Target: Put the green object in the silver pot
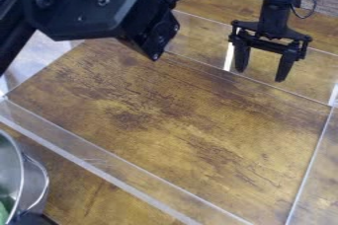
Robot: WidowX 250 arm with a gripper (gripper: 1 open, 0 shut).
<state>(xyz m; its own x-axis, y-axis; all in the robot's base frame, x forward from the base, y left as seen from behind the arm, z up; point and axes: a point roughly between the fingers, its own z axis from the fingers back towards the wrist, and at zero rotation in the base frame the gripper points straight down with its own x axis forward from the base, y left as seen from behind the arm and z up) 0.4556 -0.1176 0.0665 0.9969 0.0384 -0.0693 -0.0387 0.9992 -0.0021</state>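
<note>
The gripper (271,59) is held with jaws spread wide and empty, well apart from the silver pot (24,185). The green object (7,209), seemingly a mere sliver at the frame's edge, could be missed, or the clear acrylic panel (185,201) struck during the reach.

Robot test cell, lab-type bench. Worn wooden tabletop (172,111) fenced by clear acrylic panels (93,155) below and around the black gripper (268,63). Bulky black arm housing (99,12) looms near left of it. No domestic fittings visible.
</note>
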